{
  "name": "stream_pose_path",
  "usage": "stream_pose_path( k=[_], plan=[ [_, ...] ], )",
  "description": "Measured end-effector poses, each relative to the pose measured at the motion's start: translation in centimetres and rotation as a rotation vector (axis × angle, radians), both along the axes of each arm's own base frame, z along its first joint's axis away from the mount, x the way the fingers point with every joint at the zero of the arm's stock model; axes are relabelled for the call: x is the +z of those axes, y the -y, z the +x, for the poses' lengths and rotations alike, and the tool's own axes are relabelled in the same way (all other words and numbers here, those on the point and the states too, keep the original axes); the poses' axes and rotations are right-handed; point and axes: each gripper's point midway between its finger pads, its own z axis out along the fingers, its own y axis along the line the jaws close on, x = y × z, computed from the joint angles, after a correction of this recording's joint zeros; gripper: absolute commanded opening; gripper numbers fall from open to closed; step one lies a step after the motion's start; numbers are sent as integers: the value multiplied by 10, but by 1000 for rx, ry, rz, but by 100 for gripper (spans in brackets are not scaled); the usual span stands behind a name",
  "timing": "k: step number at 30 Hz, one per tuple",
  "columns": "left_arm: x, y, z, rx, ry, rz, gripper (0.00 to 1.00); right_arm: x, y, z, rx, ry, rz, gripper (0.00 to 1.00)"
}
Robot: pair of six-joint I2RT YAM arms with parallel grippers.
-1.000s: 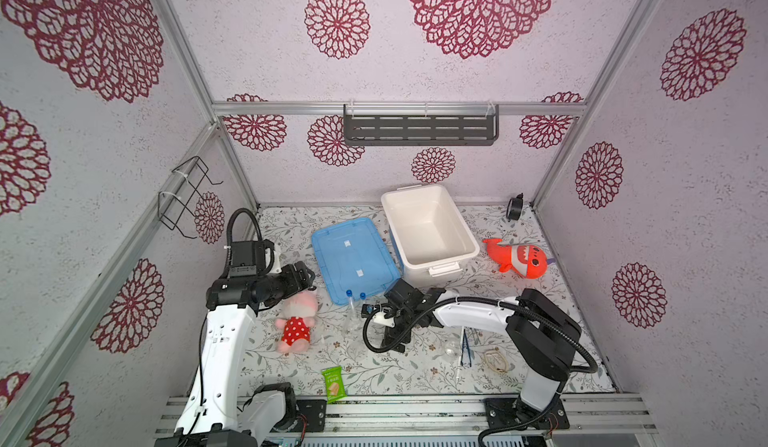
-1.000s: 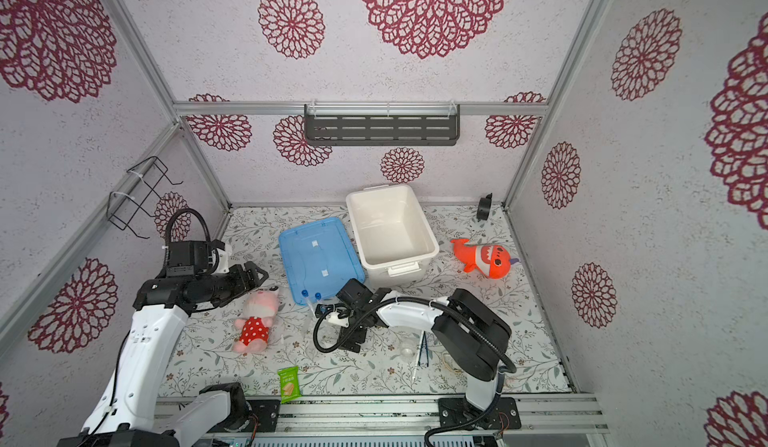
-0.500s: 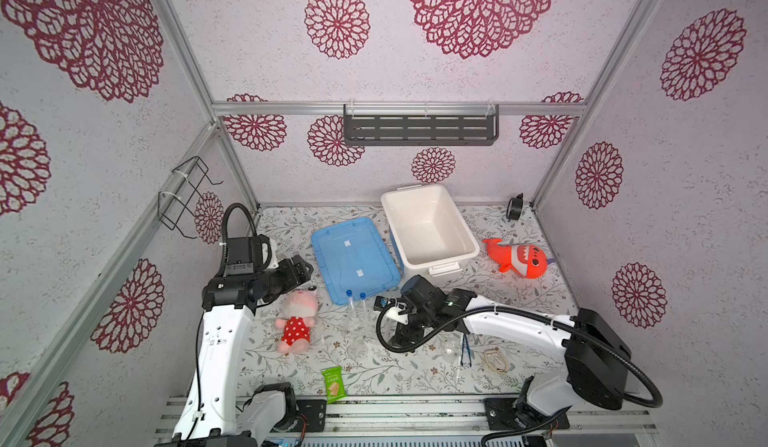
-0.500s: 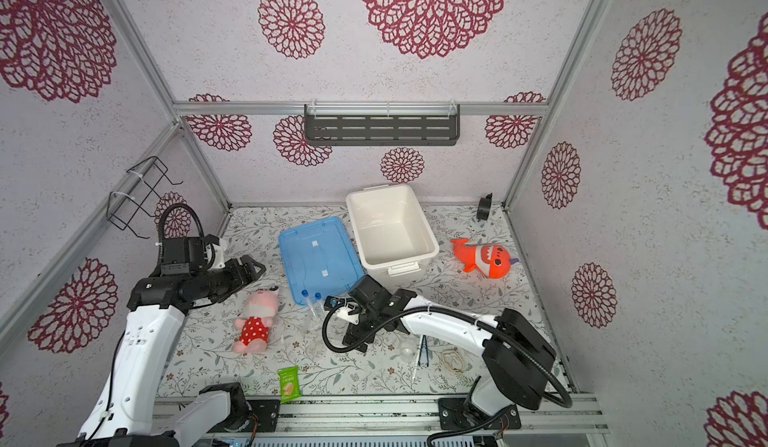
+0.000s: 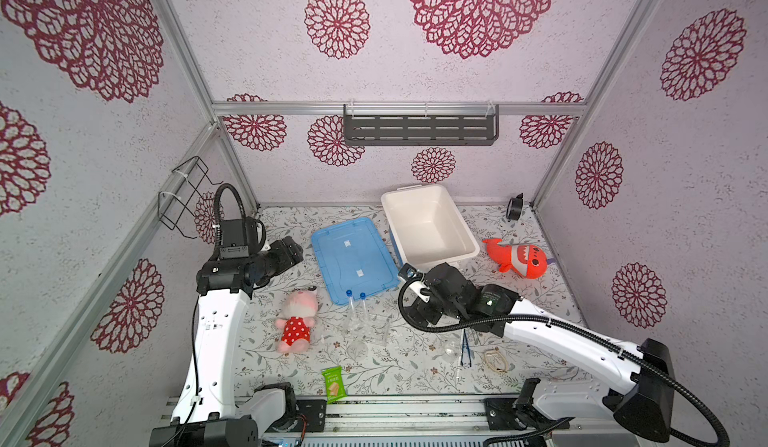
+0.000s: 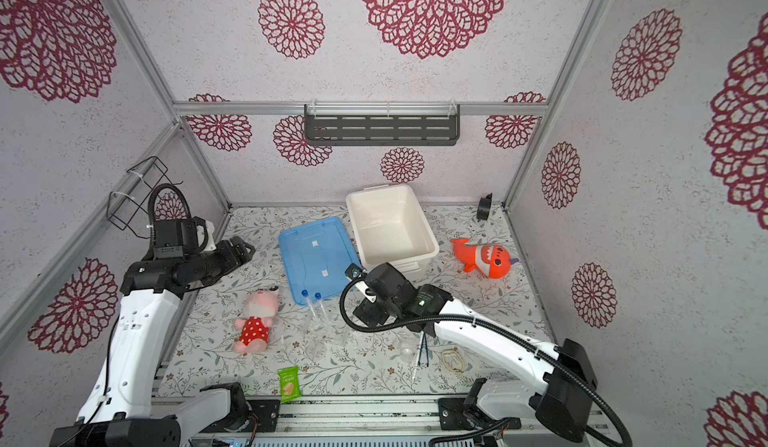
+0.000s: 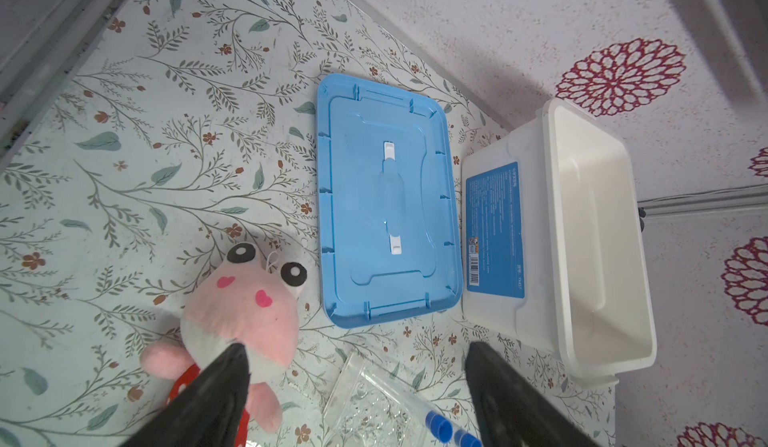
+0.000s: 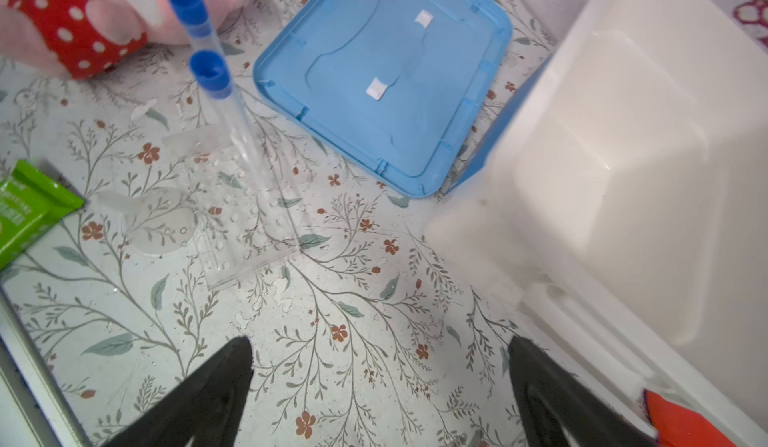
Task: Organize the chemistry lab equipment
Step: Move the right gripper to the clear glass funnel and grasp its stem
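As I judge it, none of the lab equipment is put away yet. Nearest the front edge of the floral worktop (image 5: 407, 376), well in front of the open white plastic bin (image 5: 424, 224), lie the dark blue tweezers (image 5: 466, 347) with a small clear glass vessel (image 5: 450, 347) just beside them. Further toward the left arm, a clear round flask (image 8: 156, 220) lies on its side. A green snack packet (image 5: 333, 384) is here too, but it is not lab gear.

Closer to the bin, the two clear tubes with blue caps (image 8: 208, 73) stand in what seems to be a clear plastic rack (image 8: 245, 237). The rack sits just in front of the flat blue plastic lid (image 5: 353, 258), which lies beside the bin, not on it.

The right gripper (image 8: 380, 349) hovers wide open and empty over bare worktop just in front of the bin's near corner, between bin and rack. The left gripper (image 7: 355, 349), also spread wide and holding nothing, hangs on the far side of the lid from the bin, near the pink plush toy (image 5: 297, 316).

The bin itself is empty. Every item is left to gather, presumably into the bin, before the lid goes on.
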Motion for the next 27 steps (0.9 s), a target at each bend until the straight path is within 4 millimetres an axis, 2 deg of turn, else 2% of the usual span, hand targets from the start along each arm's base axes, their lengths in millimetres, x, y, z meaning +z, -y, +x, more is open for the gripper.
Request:
stream_pose_path(
  k=[4,8,11,13,16,20,24,27],
  plan=[
    [-5,-7,6,38,-3,12,86,16,16,11,-105,-50,51,95],
    [-17,-16,10,79,-28,28,86,5,15,-5,-110,-171,83,86],
    [-27,-23,13,109,-48,31,86,-10,17,-20,-157,-271,71,82],
    [-32,-26,15,124,-54,29,86,-26,26,-27,-253,-358,42,78],
    [-34,-28,18,137,-55,23,86,-53,45,-37,-435,-481,2,72],
    [-37,-30,21,155,-45,17,86,-91,82,-71,-627,-625,-22,68],
    [-58,-31,19,182,-75,1,85,-103,114,-95,-724,-688,12,61],
    [-71,-31,19,191,-108,-16,85,-113,120,-100,-742,-716,33,58]
  ],
)
